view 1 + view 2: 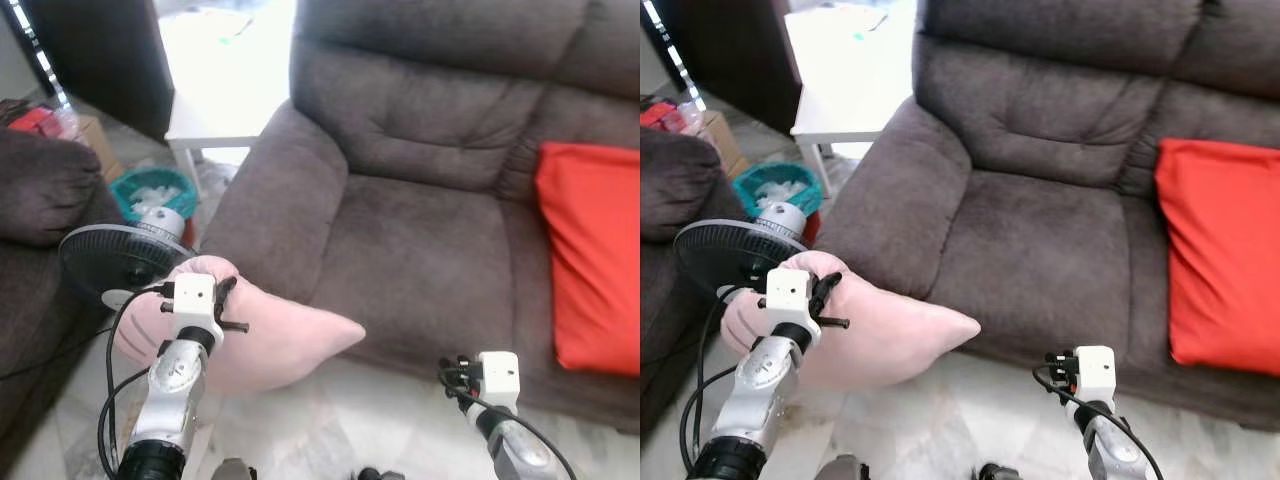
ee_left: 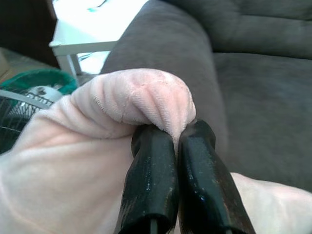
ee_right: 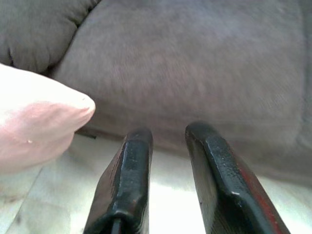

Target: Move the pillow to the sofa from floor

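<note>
My left tool (image 2: 178, 134) is pinched tight on a bunched corner of the pink pillow (image 1: 280, 340), its two black fingers (image 2: 151, 180) pressed together with a fold of the plush fabric squeezed between their tips. The pillow hangs from that grip in front of the sofa's (image 1: 420, 240) left armrest (image 1: 270, 200), just off the marble floor (image 1: 330, 430). Its long axis runs across my view: the gripped end is on my left, and the opposite corner tapers to a point aimed to my right, toward the front edge of the seat cushion (image 1: 430, 260).

My right tool (image 3: 168, 134) hovers low over the floor, its fingers parted with nothing between them, facing the sofa's front; the pillow's pointed corner lies just off to its side without touching it.

Behind the pillow and left of the seat stands the bulky armrest. On the right part of the seat lies a red cushion (image 1: 590, 250). To my left, close behind the pillow, is a black fan (image 1: 115, 260), then a teal basket (image 1: 150, 190), a white worktop (image 1: 225, 90) beside the armrest, and another dark sofa (image 1: 40, 200) at the far left.
</note>
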Controlling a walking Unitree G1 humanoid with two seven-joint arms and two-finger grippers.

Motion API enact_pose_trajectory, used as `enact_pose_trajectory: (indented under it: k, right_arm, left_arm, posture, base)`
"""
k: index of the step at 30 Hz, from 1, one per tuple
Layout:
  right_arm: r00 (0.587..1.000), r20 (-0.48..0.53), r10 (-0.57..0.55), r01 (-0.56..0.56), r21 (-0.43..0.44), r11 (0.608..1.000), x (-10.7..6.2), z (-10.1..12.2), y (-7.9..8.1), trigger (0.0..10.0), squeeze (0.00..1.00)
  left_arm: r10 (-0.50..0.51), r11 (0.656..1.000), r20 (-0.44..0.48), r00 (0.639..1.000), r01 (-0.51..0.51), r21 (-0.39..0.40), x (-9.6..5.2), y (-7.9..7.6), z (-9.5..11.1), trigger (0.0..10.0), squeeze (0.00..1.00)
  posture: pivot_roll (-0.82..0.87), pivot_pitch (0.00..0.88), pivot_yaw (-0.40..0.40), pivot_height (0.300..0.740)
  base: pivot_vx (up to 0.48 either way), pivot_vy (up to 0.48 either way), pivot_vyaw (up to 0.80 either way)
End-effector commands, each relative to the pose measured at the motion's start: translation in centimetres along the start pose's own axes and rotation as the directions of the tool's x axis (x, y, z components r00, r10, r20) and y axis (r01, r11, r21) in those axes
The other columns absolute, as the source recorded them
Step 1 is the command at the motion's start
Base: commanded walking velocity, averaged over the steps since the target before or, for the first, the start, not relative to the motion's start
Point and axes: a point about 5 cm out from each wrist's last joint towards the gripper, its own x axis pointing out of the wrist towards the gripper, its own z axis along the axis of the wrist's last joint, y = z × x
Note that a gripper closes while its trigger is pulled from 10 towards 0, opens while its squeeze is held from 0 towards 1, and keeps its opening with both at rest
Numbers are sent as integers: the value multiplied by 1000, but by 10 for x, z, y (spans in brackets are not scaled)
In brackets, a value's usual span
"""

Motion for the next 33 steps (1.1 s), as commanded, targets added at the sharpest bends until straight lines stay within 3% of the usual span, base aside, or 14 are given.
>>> enact_pose_trajectory:
  k: [1, 9, 19, 24, 26, 27, 33]
  right_arm:
    - [999, -35, -5, 5, 10, 1000, -4, -8, 0, 10000, 0]
    - [996, -82, 16, -19, -40, 999, 3, -12, 17, 10000, 0]
    - [994, 34, 100, -97, -74, 993, 31, 26, 50, 10000, 0]
    - [992, 31, 122, -117, -113, 987, 41, 37, 63, 10000, 0]
    - [988, -10, 157, -156, -171, 973, 43, 38, 66, 10000, 0]
    - [978, -86, 190, -206, -256, 945, 45, 37, 67, 10000, 0]
    - [948, -209, 240, -297, -313, 902, 41, 26, 60, 10000, 0]
  left_arm:
    - [-18, 1000, 88, 996, 19, -11, 4, -3, 19, 10000, 0]
    - [-24, 1000, 89, 996, 26, -16, 5, -5, 20, 10000, 0]
    - [-35, 999, 90, 995, 38, -25, 6, -5, 23, 10000, 0]
    - [-88, 996, 87, 992, 90, -28, 6, -8, 24, 10000, 0]
    - [-116, 992, 76, 990, 119, -32, 7, -9, 24, 10000, 0]
    - [-170, 985, 53, 984, 172, -29, 7, -13, 22, 10000, 0]
    - [-241, 970, 24, 970, 241, -32, 5, -17, 19, 10000, 0]
  posture:
    - [130, 93, -63, 740]
    - [127, 86, -64, 740]
    - [127, 63, -70, 740]
    - [126, 64, -72, 740]
    - [121, 72, -70, 740]
    - [119, 75, -67, 740]
    - [113, 86, -60, 740]
  base:
    - [-266, 0, 0]
    - [-200, 0, 0]
    - [0, 0, 0]
    - [0, 0, 0]
    - [0, 0, 0]
    - [0, 0, 0]
    - [0, 0, 0]
